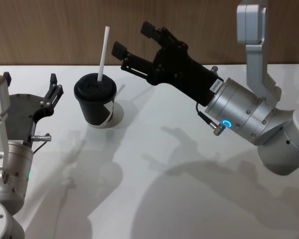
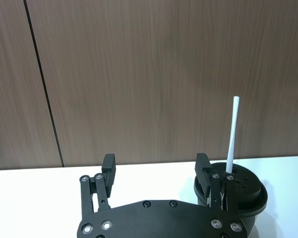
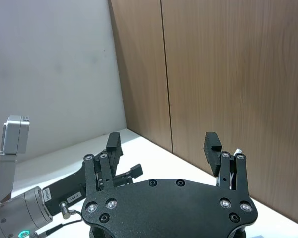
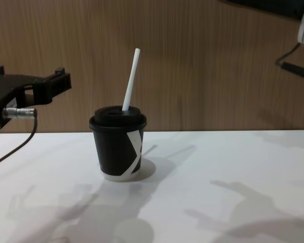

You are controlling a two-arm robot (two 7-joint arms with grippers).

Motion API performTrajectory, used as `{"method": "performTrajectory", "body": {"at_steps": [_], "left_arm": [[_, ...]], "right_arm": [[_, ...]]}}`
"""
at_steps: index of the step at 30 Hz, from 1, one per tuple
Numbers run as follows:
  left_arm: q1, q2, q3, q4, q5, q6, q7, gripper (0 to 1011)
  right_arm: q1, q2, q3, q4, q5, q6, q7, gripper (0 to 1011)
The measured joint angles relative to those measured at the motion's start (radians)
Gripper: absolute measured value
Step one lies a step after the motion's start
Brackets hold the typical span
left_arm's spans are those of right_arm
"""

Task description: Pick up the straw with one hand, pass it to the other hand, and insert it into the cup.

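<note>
So: one cup (image 1: 96,102), one straw (image 1: 103,54), two pincers. The cup is the landmark here, a small black paper one with a domed lid, standing upright on the white tabletop (image 1: 154,174) near the wood-panel wall (image 1: 50,30).

The straw is already in the cup. Its lower end goes through the lid, and the rest sticks up above it, tilted a bit toward the cup's right side. Nothing is touching it.

The right pincer (image 1: 131,41) hangs in the air to the right of the cup and higher than the lid, around the level of the straw's top half. Its jaws are spread wide and empty, and the fingertips point toward the straw with a clear gap between them and it. The wrist behind it has a glowing ring.

The left pincer (image 1: 54,88) is on the other side of the cup, at about lid height, also released with nothing between the fingers. In the left wrist view (image 2: 155,171) the cup (image 2: 238,191) sits just past one finger, off to that side rather than between the two fingers, and the straw (image 2: 232,136) rises from its lid.
</note>
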Motion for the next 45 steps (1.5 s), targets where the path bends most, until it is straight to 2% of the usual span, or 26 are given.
{"method": "performTrajectory", "body": {"at_steps": [45], "left_arm": [[0.0, 0.0, 0.0, 0.0, 0.0, 0.0, 0.0, 1003]], "right_arm": [[0.0, 0.0, 0.0, 0.0, 0.0, 0.0, 0.0, 1001]]}}
